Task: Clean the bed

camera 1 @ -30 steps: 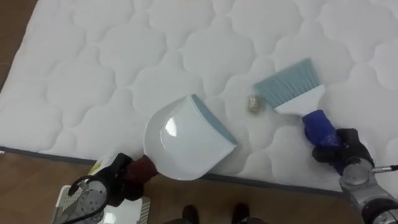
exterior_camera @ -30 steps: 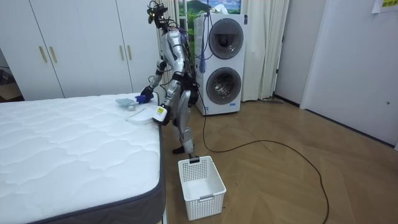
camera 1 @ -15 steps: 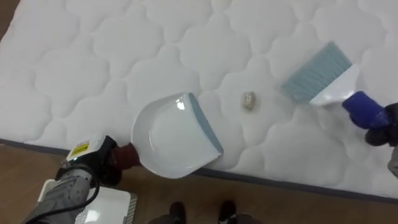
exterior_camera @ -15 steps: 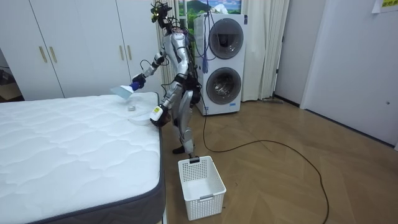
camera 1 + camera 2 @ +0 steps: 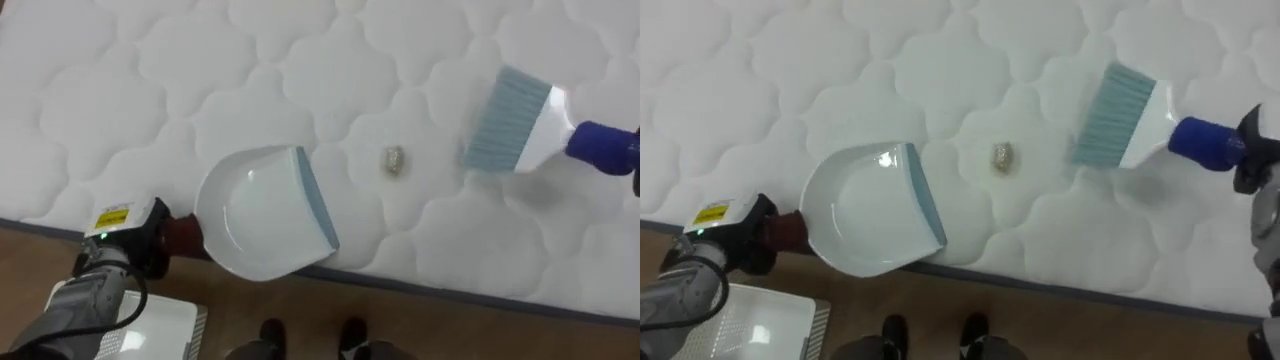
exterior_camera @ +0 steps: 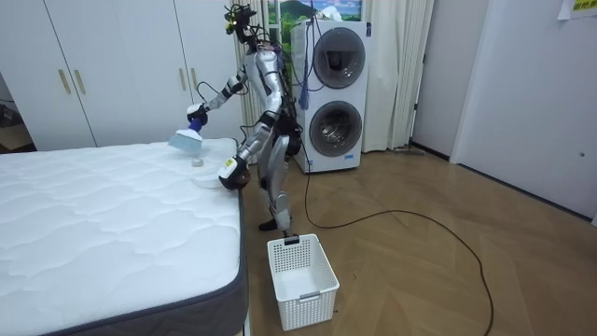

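At the bed's long side, on a wood floor [image 6: 420, 271], the robot is standing w/ both arms reaching over a white quilted mattress [image 5: 150, 90]. White wardrobes [image 6: 103, 70] are lining the wall behind the bed, a stacked washer & dryer [image 6: 336, 98] is standing behind the robot, and a white basket [image 6: 300, 271] is sitting on the floor beside the bed.

A white dustpan [image 5: 255, 225] is lying at the mattress's near edge, partly overhanging it. Its long axis is running from the dark red handle at the left to the blue-grey lip at the right, w/ the mouth facing right. The left hand [image 5: 125, 235] is clamping round that handle.

A small crumpled scrap [image 5: 394, 160] is lying on the quilting btwn the pan's lip and the brush [image 5: 520, 125], touching neither. The brush is lying approx. level, blue handle to the right and pale blue bristles pointing left & slightly down toward the scrap. In the room view it is hanging clear above the mattress. The right hand [image 5: 1252, 150] is wrapping its fingers round the blue handle.
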{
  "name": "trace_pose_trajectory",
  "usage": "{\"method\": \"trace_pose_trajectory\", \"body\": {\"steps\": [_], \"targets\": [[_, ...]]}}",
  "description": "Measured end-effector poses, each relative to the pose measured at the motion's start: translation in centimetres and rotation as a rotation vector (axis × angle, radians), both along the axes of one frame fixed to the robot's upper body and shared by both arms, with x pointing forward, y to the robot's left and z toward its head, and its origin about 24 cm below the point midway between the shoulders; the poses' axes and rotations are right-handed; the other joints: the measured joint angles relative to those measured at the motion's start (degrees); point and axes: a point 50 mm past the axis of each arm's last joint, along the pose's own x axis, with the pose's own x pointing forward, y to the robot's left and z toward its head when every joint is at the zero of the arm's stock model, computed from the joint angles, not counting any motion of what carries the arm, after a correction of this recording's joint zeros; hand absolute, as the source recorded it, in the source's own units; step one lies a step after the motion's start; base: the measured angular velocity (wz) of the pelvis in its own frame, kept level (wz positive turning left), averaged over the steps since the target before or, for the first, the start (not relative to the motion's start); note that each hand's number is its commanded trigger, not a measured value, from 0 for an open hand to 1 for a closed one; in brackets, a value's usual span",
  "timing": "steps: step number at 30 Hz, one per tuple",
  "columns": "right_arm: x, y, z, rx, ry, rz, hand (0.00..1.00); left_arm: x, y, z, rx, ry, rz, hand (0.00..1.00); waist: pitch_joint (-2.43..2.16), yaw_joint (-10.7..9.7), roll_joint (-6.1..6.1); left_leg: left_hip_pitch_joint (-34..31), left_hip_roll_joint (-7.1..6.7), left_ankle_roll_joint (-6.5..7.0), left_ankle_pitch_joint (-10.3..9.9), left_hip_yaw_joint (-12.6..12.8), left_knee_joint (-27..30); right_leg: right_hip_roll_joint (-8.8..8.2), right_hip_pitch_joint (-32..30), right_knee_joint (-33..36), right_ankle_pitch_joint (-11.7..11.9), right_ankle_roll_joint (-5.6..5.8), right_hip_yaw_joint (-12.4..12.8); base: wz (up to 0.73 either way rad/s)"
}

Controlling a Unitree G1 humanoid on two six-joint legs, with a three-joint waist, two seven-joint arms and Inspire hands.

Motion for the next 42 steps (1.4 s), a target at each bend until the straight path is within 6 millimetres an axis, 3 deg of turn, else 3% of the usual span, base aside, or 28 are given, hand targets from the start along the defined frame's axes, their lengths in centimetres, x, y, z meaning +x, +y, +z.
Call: {"method": "trace_pose_trajectory", "body": {"steps": [9,13,16,21,35,39,42], "targets": [[1.1,1.9,0.0,-0.287,0.137,0.173,1.0,0.6,0.1,0.9,0.077,-0.027,-0.032,1.0,0.12,0.4,-1.5,0.3,0.27,0.02,0.0,-0.2,0.0,-0.03,1.1,-1.1,0.0,-0.04,-1.2,0.03],[1.8,3.0,0.5,-0.386,0.169,0.242,1.0,1.0,0.1,1.4,0.09,-0.044,-0.044,1.0,0.11,0.8,-1.5,-0.2,0.7,0.0,0.0,-0.1,0.0,0.25,0.9,-2.0,0.4,-0.2,-1.8,-0.02],[2.3,3.9,0.8,-0.474,0.207,0.297,1.0,1.4,-0.1,1.7,0.099,-0.056,-0.056,1.0,0.09,1.7,-1.52,-0.5,1.06,-0.18,-0.1,0.0,0.0,-0.36,0.9,-2.0,0.6,-0.64,-4.8,-0.05],[2.8,5.0,1.2,-0.569,0.263,0.342,1.0,1.6,-0.4,1.8,0.105,-0.049,-0.061,1.0,0.09,1.8,-1.52,-0.3,1.16,-0.2,-0.1,-0.1,-0.1,-0.16,1.3,-2.6,0.7,-0.7,-4.9,0.0],[2.7,5.5,0.5,-0.578,0.34,0.338,1.0,1.7,-0.5,1.8,0.096,-0.022,-0.071,1.0,0.12,1.6,-1.46,0.0,1.47,-0.21,-0.2,-0.7,-0.3,0.29,3.1,-4.9,1.4,-0.63,-6.2,0.02],[2.3,4.6,0.2,-0.561,0.356,0.294,1.0,2.0,-0.8,2.0,0.077,-0.029,-0.069,1.0,0.6,1.7,-0.46,-0.4,1.45,-0.11,-0.3,-1.3,0.0,0.24,3.2,-4.9,1.5,-0.6,-6.9,0.06],[2.0,4.0,0.0,-0.554,0.364,0.261,1.0,2.2,-1.0,2.1,0.076,-0.031,-0.077,1.0,0.66,1.8,0.36,-0.8,1.34,-0.11,-0.3,-1.5,0.0,0.14,2.8,-4.8,1.5,-0.62,-7.0,0.04]]}}
